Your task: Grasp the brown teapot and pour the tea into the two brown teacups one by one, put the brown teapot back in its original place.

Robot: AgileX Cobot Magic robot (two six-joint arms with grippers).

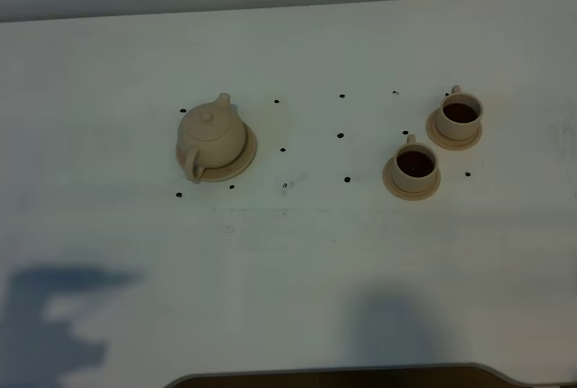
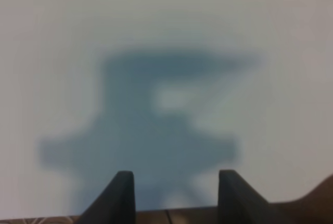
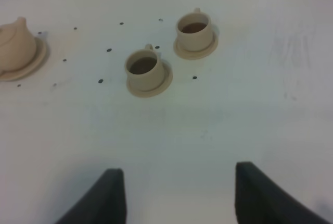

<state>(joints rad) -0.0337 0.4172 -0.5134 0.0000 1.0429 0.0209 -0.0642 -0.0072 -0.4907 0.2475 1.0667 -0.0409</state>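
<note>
The left gripper point(image 2: 176, 195) fills the near edge of its wrist view, its two dark fingers point(image 2: 120, 198) spread well apart with nothing between them, hanging over a bare stretch of the white table point(image 2: 166, 26) where its own blurred shadow falls. The right gripper point(image 3: 177, 195) is likewise spread wide and empty, its fingers point(image 3: 106, 195) apart above the table, well short of the cups. Neither gripper shows in the high view; only two soft shadows lie along the near edge of the table point(image 1: 288, 253).

The teapot point(image 1: 210, 135) sits on the left half of the table, upright with its lid on, resting on its round saucer point(image 1: 243, 158), spout toward the far edge and loop handle toward the near edge. On the right half stand the two teacups, each on its own small saucer: the nearer cup point(image 1: 416, 164) and the farther cup point(image 1: 461, 114), just beside each other but apart. Both hold dark liquid. Small black dots point(image 1: 341, 135) mark the table between the teapot and the cups.
</note>
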